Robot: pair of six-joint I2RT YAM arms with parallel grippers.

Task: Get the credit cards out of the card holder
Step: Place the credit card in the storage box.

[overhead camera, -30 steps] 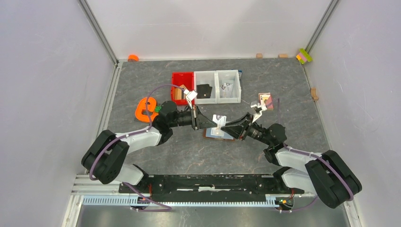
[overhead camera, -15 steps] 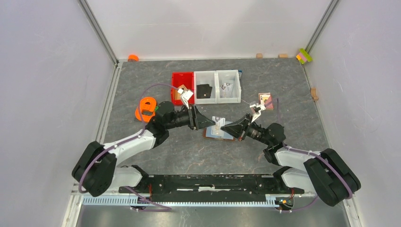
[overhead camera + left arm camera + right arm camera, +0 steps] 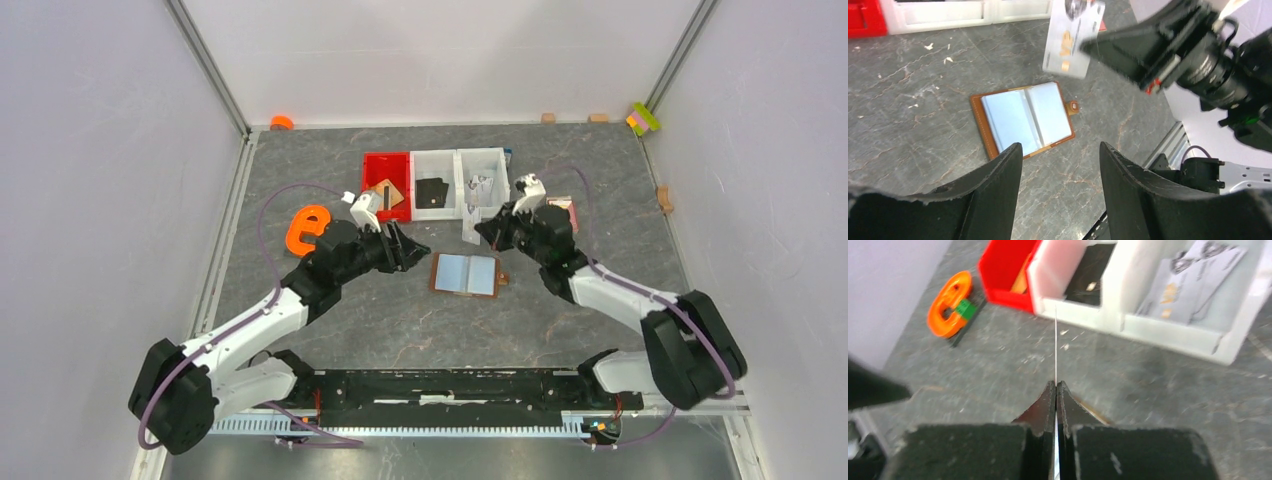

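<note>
Left wrist view, nearest first: the left hand (image 3: 1059, 152), spread wide and holding nothing, hanging just short of the small brown leather folding card holder (image 3: 1025, 120). Open and flat on the grey stone-patterned worktop (image 3: 908, 115), pale blue lining up, snap tab towards the right arm. Impossible to tell whether more cards sit in its sleeves.

Beyond and above it, a thin pale grey credit card (image 3: 1070, 42), pinched in the right hand (image 3: 1098, 47), fingers pressed together on it, clear of the worktop. From the right wrist, edge-on, long axis straight ahead towards the row of plastic bins: red bin (image 3: 1003, 270), middle white bin (image 3: 1068, 307), rightmost white bin (image 3: 1168, 332). Farthest, loose grey cards (image 3: 1188, 285) already lying in that last bin.

Probably a drop there next, so a swing right of the present heading. Right hand plainly the nearer.
</note>
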